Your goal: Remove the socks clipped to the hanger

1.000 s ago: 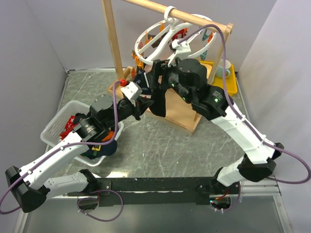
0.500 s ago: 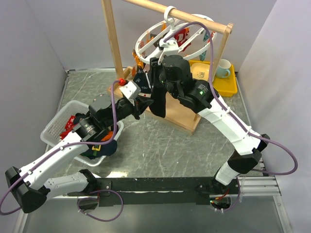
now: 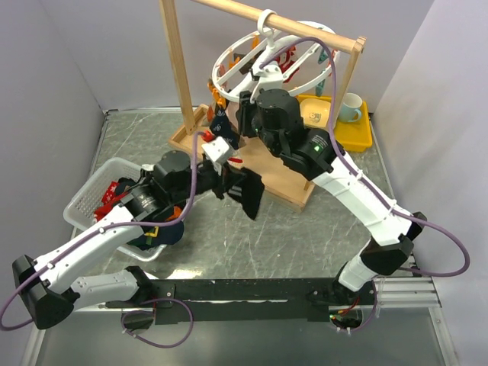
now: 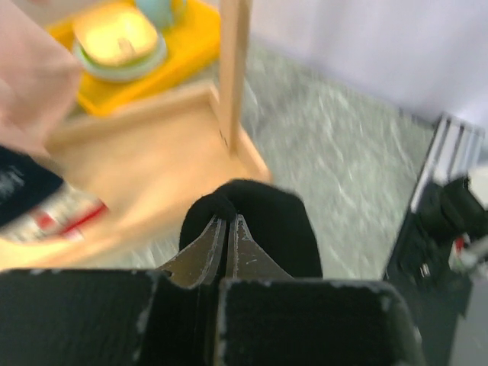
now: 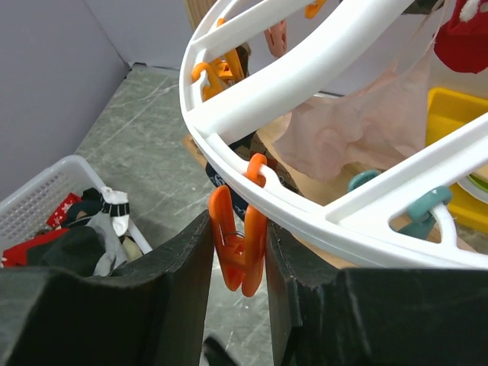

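Note:
The white hanger (image 5: 305, 65) hangs from a wooden rack (image 3: 180, 69). My right gripper (image 5: 239, 244) is at its rim (image 3: 226, 52), shut on a dangling orange clip (image 5: 242, 244), one finger on each side of it. A pale pink sock (image 5: 358, 130) and a red sock (image 5: 467, 38) hang from the ring. My left gripper (image 4: 227, 223) is shut on a black sock (image 4: 263, 225). That black sock (image 3: 246, 194) hangs free of the hanger, low over the rack's base. A navy sock (image 3: 221, 122) stays clipped near the post.
A white basket (image 3: 90, 197) at the left holds several loose socks (image 5: 91, 229). The rack's wooden base (image 4: 137, 175) lies under the hanger. Behind it, a yellow tray (image 3: 360, 134) carries a mug (image 3: 351, 107) and a plate (image 4: 122, 38).
My right gripper closed on the orange clip. The black sock came off the hanger; my left gripper pulled it down and toward the table's front.

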Robot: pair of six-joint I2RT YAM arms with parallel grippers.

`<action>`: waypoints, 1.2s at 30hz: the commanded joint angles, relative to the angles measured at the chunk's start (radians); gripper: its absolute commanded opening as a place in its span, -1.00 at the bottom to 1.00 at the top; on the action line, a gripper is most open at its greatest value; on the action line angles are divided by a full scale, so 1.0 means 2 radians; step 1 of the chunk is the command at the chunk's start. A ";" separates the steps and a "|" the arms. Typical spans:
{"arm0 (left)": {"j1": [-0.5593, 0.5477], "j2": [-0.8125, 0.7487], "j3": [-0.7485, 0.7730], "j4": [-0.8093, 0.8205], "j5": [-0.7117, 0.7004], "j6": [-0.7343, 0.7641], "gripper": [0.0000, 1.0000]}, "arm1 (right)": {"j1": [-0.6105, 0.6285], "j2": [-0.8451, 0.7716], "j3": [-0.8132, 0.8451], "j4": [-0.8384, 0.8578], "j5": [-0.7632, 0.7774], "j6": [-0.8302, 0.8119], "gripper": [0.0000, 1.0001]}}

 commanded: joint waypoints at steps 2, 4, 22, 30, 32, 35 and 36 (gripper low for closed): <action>-0.020 -0.016 0.034 -0.107 -0.084 -0.008 -0.98 | 0.003 -0.045 -0.026 0.023 0.008 0.003 -0.34; -0.020 -0.020 0.047 -0.139 -0.154 -0.022 -0.98 | 0.002 -0.055 -0.039 0.031 0.014 -0.001 -0.34; 0.123 -0.074 0.043 -0.341 -0.488 -0.138 -0.99 | -0.006 -0.194 -0.191 0.064 0.079 -0.023 -0.28; 0.157 -0.118 -0.028 -0.328 -0.599 -0.161 -0.98 | -0.021 -0.229 -0.218 0.066 0.104 -0.048 -0.24; 0.169 -0.123 -0.039 -0.321 -0.619 -0.165 -0.98 | -0.028 -0.239 -0.225 0.064 0.103 -0.049 -0.23; 0.185 -0.116 -0.042 -0.328 -0.649 -0.185 -0.98 | -0.034 -0.253 -0.238 0.066 0.099 -0.047 -0.09; 0.187 -0.115 -0.044 -0.320 -0.649 -0.187 -0.98 | -0.035 -0.257 -0.242 0.066 0.098 -0.047 0.14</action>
